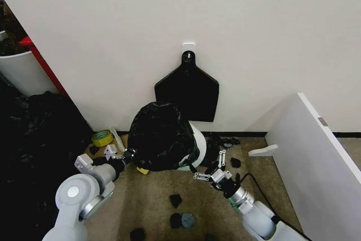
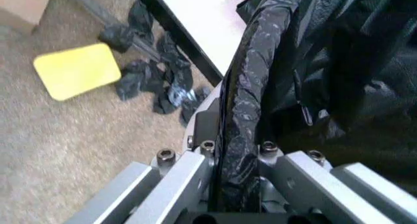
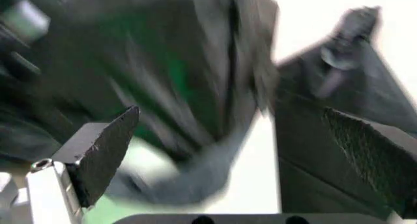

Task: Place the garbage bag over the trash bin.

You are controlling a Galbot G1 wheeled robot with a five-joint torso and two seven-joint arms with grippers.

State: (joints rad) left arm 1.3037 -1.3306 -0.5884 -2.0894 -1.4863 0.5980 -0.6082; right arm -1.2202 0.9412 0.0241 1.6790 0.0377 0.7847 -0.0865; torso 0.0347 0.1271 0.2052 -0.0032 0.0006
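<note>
In the head view, the garbage bag (image 1: 161, 135) sits in the lower middle of the frame as a glossy black crinkled mass. It is draped over the top of the trash bin (image 1: 196, 142), and only a strip of the white wall of the bin shows at the right side of the bag. The bin stands on the brown carpet, close to the white wall.

The left gripper (image 1: 128, 154) is at the lower left edge of the bag. In the left wrist view its two metal fingers (image 2: 189, 173) are pressed together on a twisted fold of the bag (image 2: 244, 112), so the plastic is pinched between them.

The right gripper (image 1: 210, 174) is at the lower right of the bin, just beside it. In the right wrist view its two dark pads (image 3: 107, 148) stand wide apart, with nothing between them; the bag (image 3: 182, 87) is blurred behind them.

Above the bin, a flat fan-shaped bundle of black bags (image 1: 188, 90) hangs on the wall from a white hook (image 1: 188, 44). A roll of yellow tape (image 1: 102, 137) lies on the floor at the left of the bin, and small black scraps (image 1: 176, 200) lie on the carpet in the lower middle. A yellow card (image 2: 77, 71) lies on the carpet in the upper left of the left wrist view. A white panel (image 1: 316, 156) stands at the right side of the head view.
</note>
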